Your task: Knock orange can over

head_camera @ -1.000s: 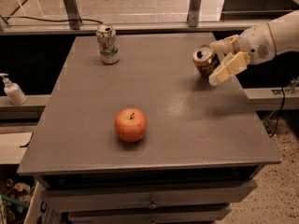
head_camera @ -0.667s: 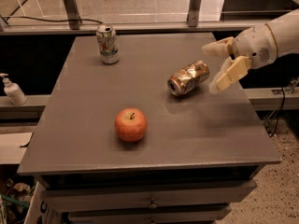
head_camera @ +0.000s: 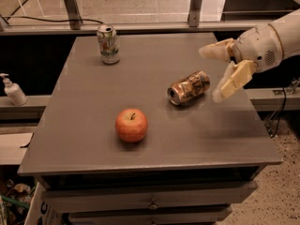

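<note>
fingers [head_camera: 234,80] spread, empty, just beside orange can [head_camera: 189,87] | can lying on side | lettering illegible, maybe cursive

orange can [head_camera: 189,87] lying on its side, gripper [head_camera: 210,74] spread just beside it

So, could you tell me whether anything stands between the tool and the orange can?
Nothing visible does. The tool hangs open just right of the orange can, which lies on its side on the table; the apple and the white can sit well to the left.
</note>
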Action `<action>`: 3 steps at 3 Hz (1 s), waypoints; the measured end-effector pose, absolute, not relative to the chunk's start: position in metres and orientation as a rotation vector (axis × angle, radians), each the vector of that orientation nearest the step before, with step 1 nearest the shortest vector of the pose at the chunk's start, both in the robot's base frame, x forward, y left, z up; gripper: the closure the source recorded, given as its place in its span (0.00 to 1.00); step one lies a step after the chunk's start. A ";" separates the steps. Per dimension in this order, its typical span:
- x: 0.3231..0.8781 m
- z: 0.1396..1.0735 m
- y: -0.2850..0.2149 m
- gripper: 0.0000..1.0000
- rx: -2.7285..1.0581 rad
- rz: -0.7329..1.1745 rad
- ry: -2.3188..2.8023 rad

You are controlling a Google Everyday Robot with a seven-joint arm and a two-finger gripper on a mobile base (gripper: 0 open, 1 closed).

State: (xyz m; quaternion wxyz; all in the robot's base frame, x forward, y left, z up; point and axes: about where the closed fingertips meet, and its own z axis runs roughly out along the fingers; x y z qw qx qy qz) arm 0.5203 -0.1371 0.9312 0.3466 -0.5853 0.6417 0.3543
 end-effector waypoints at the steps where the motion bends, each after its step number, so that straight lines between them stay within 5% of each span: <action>1: 0.528 0.932 -0.155 0.00 -1.490 0.876 1.671; 3: 0.545 0.931 -0.188 0.00 -1.420 0.814 1.698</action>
